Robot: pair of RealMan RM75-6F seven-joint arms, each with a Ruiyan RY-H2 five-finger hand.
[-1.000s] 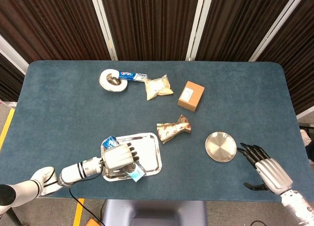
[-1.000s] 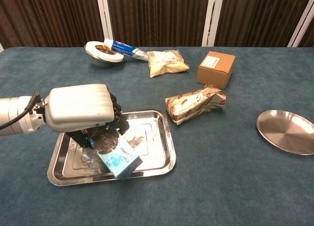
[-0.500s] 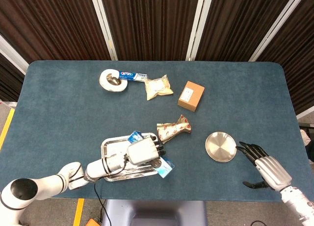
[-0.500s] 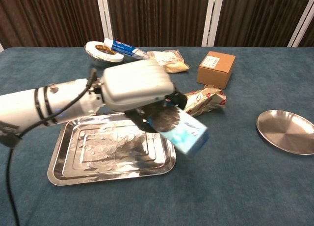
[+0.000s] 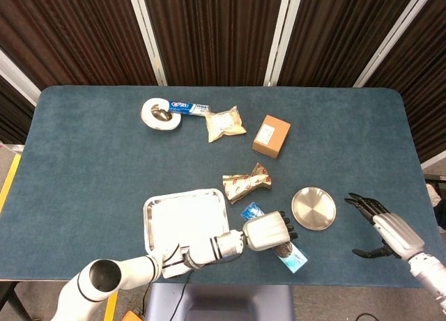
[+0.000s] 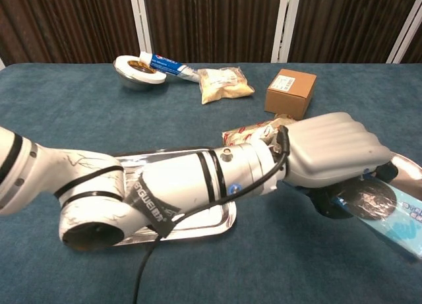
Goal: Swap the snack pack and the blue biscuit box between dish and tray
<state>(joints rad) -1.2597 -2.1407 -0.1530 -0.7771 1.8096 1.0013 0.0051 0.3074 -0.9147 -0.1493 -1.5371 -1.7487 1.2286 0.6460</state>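
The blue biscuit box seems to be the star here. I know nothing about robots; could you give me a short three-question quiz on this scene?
1. True or false: the left hand holds the blue biscuit box.
2. Where does the snack pack lie? A) on the tray B) in the dish C) on the table
3. Fill in: the right hand holds ____.

Key: 1 true; 2 C; 3 nothing.

On the blue carpeted desk [image 5: 83,147], a white round bowl [image 5: 161,115] sits at the far left with a blue-and-white toothpaste tube [image 5: 189,108] resting on its rim. Beside them lies a pale yellow plastic packet [image 5: 225,124], then a brown cardboard box [image 5: 271,136].
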